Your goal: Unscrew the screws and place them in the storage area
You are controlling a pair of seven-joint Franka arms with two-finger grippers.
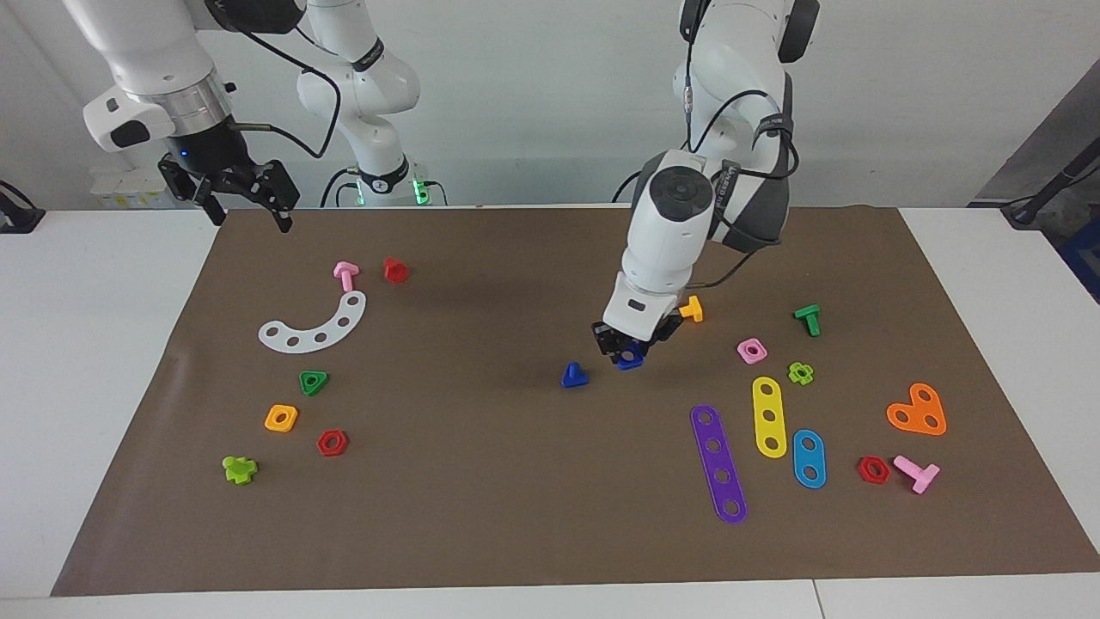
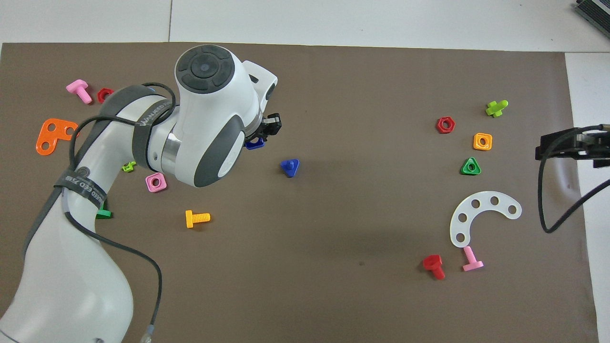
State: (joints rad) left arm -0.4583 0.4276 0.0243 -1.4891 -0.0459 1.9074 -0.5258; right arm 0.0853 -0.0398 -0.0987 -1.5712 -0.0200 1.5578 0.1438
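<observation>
My left gripper (image 1: 630, 351) held the blue square nut (image 1: 632, 359) well above the mat, jaws apparently closed around it. The dark-blue triangular bolt (image 1: 574, 376) lay just beside, free. I judged carrying it toward the pink square nut came next; right gripper (image 1: 230, 194) waited, open.

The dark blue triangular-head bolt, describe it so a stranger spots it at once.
Find the left gripper holding a blue square nut in the air mid-mat. Just beside it, toward the right arm's end, the dark-blue bolt stands alone, triangular head, no hole.
</observation>
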